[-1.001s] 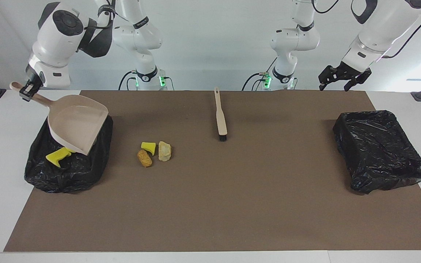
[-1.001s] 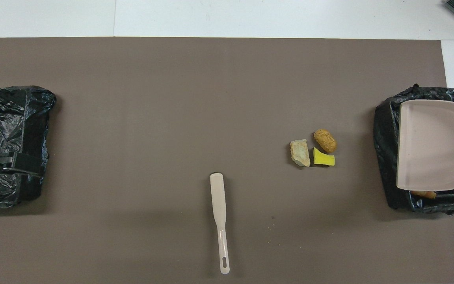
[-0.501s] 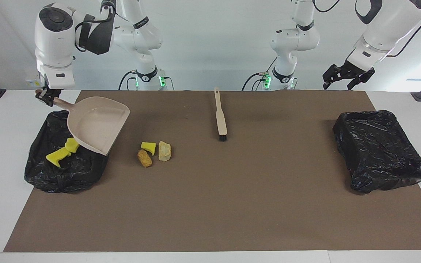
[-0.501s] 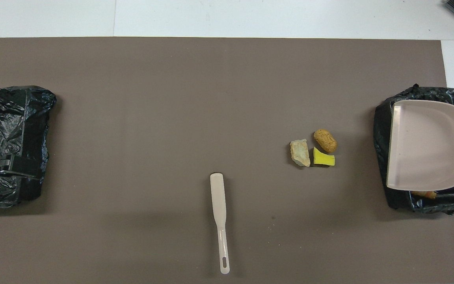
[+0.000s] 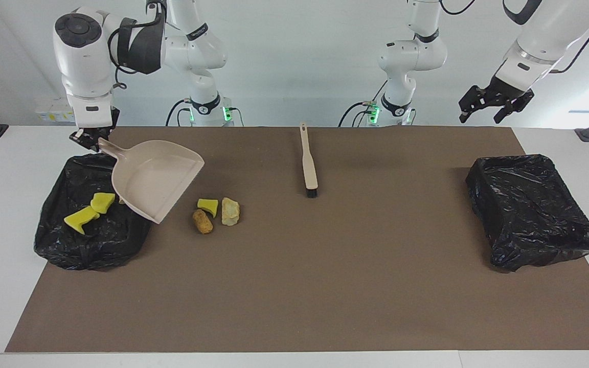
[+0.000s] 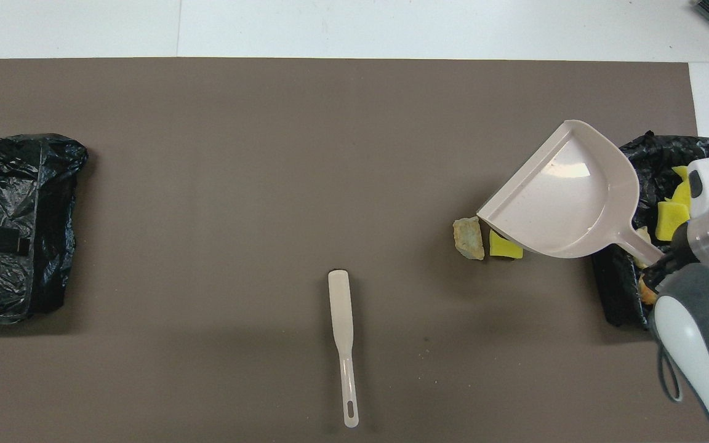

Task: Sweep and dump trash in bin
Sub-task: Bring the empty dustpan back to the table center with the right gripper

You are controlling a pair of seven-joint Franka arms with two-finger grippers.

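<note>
1. Right gripper (image 5: 90, 139) hangs straight down from its bent wrist over the robot-side corner of the bin (image 5: 95, 240) at the right arm's end, clenched on the handle of the beige dustpan (image 5: 156, 176). The pan is in the air, tilted, with its mouth over the bin's edge and the mat (image 5: 325, 281).
2. Left gripper (image 5: 494, 105) waits high over the table at the left arm's end, fingers spread and holding nothing; the second bin (image 5: 535, 214) lies below it.
3. Trash: two yellow sponge pieces (image 5: 103, 202) lie in the bin under the pan. A yellow scrap (image 5: 207, 205), a brown lump (image 5: 202, 221) and a tan lump (image 5: 230, 211) sit bunched on the mat just beside the pan's mouth.
4. Room: the brush (image 5: 309, 161) lies mid-table, near the robots and well apart from the scraps. Bare mat runs from it to the second bin.
5. Change: a second ago the pan stood tipped steeply over the bin. It has since swung toward the loose scraps, and the left gripper has risen. Brush and loose scraps have not moved
</note>
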